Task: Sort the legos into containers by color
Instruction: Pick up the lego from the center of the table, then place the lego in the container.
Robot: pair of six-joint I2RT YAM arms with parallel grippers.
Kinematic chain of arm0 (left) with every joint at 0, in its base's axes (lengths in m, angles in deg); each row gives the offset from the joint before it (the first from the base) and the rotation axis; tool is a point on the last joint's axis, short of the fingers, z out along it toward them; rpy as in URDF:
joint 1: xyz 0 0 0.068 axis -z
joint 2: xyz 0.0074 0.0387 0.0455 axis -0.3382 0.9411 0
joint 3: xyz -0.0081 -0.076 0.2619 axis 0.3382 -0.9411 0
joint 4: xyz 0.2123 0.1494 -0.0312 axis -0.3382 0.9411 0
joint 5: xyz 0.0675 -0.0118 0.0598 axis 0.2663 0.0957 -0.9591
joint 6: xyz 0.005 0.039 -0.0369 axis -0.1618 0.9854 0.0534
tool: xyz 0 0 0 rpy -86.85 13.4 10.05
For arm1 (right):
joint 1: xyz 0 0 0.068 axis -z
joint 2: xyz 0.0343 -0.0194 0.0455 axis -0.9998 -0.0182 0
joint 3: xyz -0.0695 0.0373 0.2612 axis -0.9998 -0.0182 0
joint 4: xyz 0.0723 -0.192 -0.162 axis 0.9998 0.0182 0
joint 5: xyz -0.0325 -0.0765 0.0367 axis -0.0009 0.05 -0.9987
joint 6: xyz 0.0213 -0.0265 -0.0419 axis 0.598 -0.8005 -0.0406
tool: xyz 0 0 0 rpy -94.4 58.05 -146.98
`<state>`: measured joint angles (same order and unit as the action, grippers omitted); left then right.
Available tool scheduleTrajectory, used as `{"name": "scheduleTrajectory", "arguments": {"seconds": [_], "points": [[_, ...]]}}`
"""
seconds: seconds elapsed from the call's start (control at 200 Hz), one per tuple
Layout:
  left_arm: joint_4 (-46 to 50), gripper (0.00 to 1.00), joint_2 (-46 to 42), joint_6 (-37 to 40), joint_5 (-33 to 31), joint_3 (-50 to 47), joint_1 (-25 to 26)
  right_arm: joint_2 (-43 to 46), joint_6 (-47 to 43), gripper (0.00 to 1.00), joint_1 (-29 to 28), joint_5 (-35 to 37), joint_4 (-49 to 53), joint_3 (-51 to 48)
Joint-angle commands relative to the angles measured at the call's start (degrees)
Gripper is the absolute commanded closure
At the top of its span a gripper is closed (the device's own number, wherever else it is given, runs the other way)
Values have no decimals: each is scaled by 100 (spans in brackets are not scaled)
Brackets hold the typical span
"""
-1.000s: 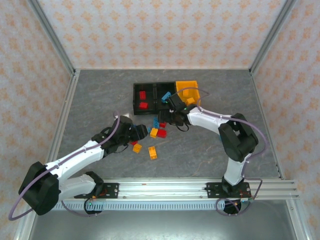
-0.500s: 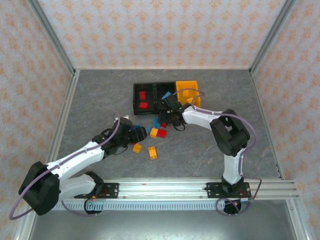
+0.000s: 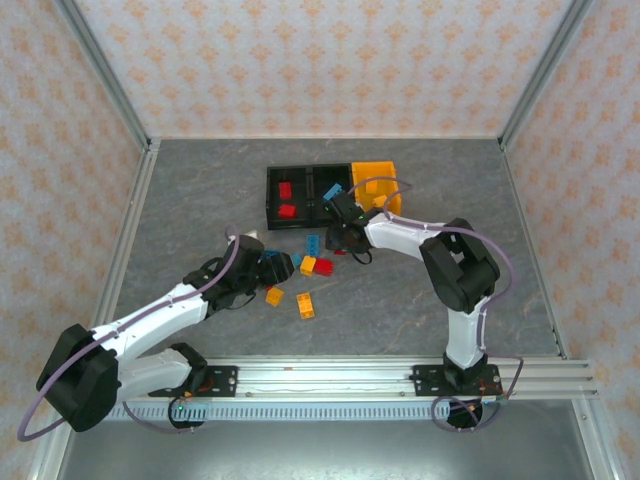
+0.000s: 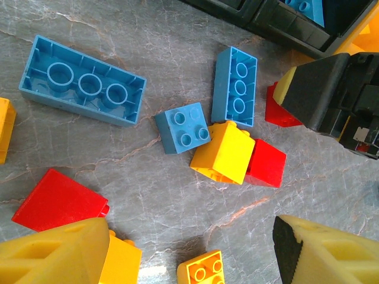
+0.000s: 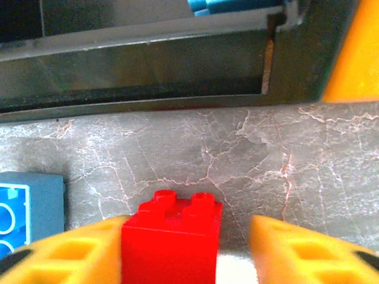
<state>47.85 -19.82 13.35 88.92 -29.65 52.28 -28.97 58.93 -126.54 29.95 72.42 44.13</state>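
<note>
Two hands low over loose legos, in front of the row of containers point(image 3: 268, 197).
The left hand point(image 4: 189, 236) hangs wide open with nothing between its pads, above scattered legos point(image 4: 83, 89) in blue, red and yellow lying on the grey bench point(image 3: 200, 200). To its right, the right hand point(image 5: 186, 225) stands narrow around an upright red brick point(image 5: 172, 245) on the bench just before the containers: one pad touches the brick, the other is just clear of it. Behind, the left black bin point(image 3: 272, 215) holds red pieces, the middle black bin point(image 3: 318, 205) holds blue, and the orange-yellow bin point(image 3: 375, 170) ends the row.
</note>
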Motion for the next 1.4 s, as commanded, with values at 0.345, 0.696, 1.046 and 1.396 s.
{"name": "scheduleTrajectory", "arguments": {"seconds": [0.345,0.696,1.046,1.396], "points": [[110,25,-705,-618,-535,-435,-17,867,-338,75,-99,61,571,472],[828,26,-2187,-1360,-737,-1269,-8,-528,-822,75,-256,-180,1142,3094],[1047,26,-2464,-1454,-818,-1236,18,-2557,-890,74,-293,-352,1794,5849],[1043,26,-2464,-1430,-907,-1279,18,-3249,-753,57,-294,-535,1638,6564]]}}
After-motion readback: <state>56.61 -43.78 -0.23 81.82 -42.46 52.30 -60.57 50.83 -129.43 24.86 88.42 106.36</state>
